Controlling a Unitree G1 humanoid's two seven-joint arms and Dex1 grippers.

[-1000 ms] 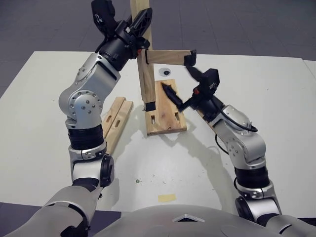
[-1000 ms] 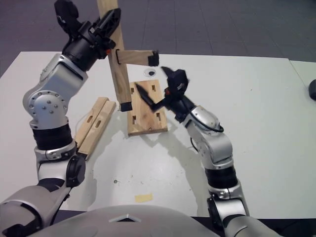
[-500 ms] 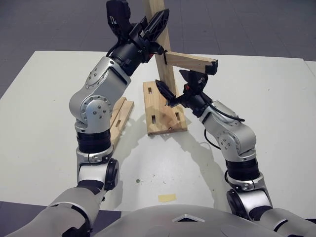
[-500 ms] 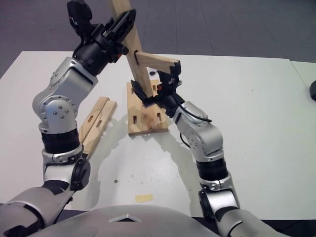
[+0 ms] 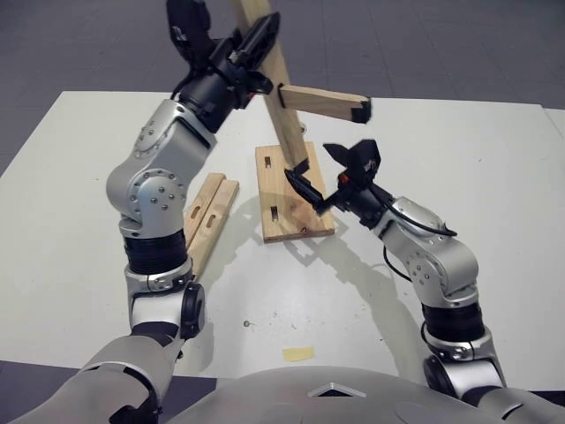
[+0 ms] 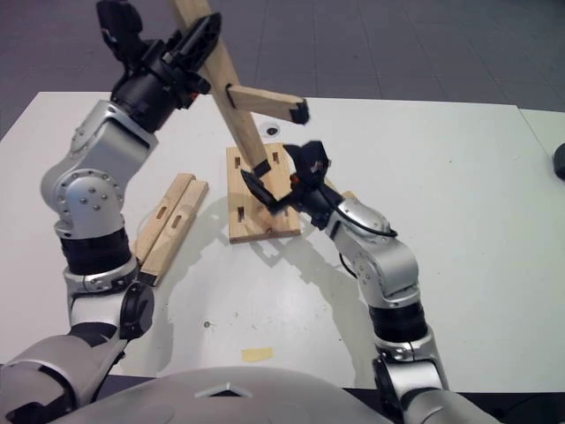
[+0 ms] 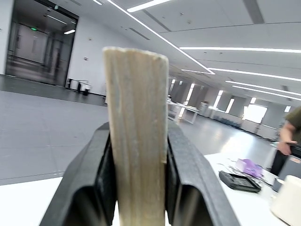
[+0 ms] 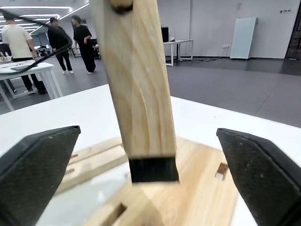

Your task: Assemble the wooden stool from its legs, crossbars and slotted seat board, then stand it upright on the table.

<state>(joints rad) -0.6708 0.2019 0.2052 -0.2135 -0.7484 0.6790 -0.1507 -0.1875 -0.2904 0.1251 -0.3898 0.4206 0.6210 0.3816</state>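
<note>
White bench point(image 5: 71, 221), slotted seat board point(image 5: 282, 214) lying flat — two slotted bars point(image 5: 210, 219) just left, tape scrap point(image 5: 298, 354) near front.

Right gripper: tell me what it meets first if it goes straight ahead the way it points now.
Probably the black-capped lower end of the wooden leg, which hangs in the gap of the open right gripper. The slotted seat board lies just beyond it. Depth is unclear.

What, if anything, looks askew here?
The leg, with one crossbar attached, leans steeply in the left gripper; its black-capped foot is over the seat board, not in a slot, flanked by the open right gripper.
</note>
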